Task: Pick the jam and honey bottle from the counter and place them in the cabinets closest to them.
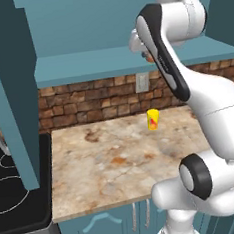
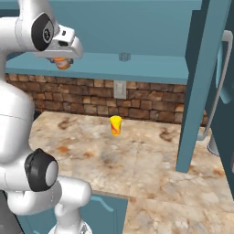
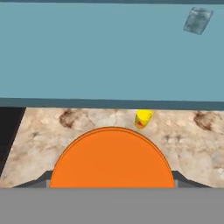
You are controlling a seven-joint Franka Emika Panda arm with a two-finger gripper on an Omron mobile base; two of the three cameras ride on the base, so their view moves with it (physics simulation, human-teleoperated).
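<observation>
The gripper (image 2: 63, 58) is standing raised at the level of the cabinets' shelf (image 2: 137, 68), its jaws clamped on the jam (image 2: 61, 63). In the hand view the jam (image 3: 111, 157) is sitting between the two finger tips (image 3: 181, 179), its orange body touching both sides, which reads as a firm side grip. The jar is being carried in the air, apart from the counter (image 1: 117, 159) below and just at the front edge of the shelf (image 3: 109, 57), presumably so it can be set inside without tilting.

A yellow cup (image 1: 153, 119) with a red mark is standing on the counter near the brick wall; it is no task item and is well apart from the arm.

The honey bottle cannot be made out in these views. A small grey object (image 3: 197, 20) is resting deep on the shelf; placement should be keeping apart from it.
</observation>
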